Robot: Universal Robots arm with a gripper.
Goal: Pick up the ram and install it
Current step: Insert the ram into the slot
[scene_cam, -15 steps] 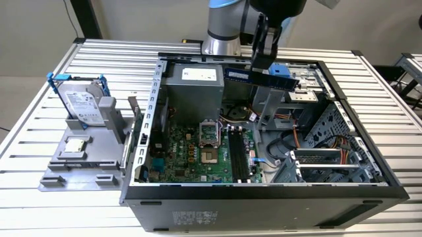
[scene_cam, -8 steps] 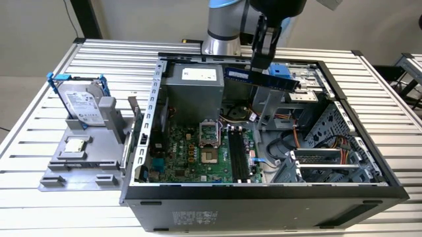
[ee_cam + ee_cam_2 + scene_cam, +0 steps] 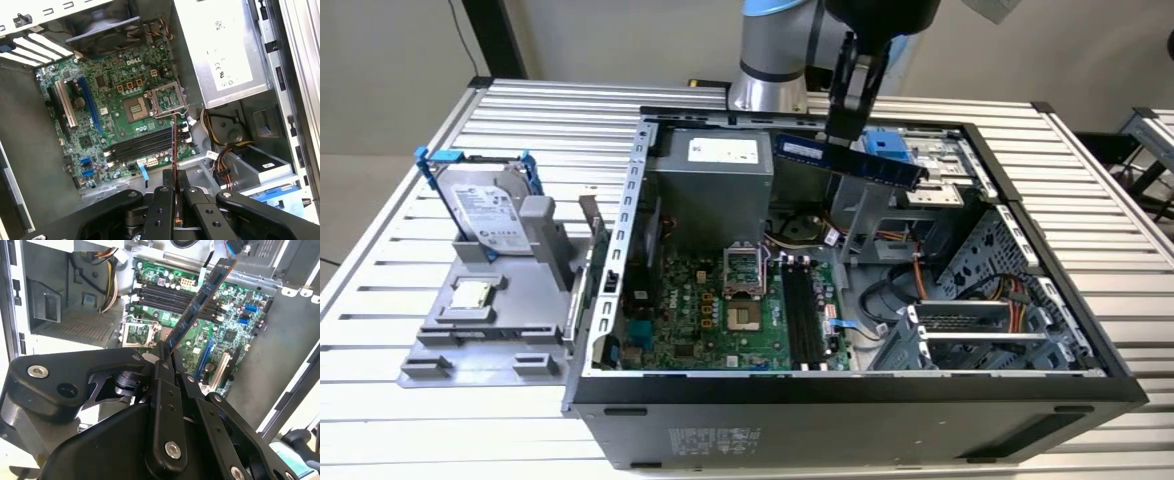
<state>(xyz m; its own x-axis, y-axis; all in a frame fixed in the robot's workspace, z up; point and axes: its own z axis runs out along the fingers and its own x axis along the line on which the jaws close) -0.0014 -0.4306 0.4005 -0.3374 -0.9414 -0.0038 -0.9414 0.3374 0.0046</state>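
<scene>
The gripper (image 3: 843, 128) is clamped on the ram (image 3: 854, 162) (a thin dark stick); below it lies the motherboard (image 3: 112, 122) with its black slots (image 3: 142, 144).

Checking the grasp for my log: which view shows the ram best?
The exterior view: the ram shows its length side-on, held by the gripper above the open case. The second wrist view shows it foreshortened over the motherboard; the first wrist view shows it edge-on, a thin line.
</scene>
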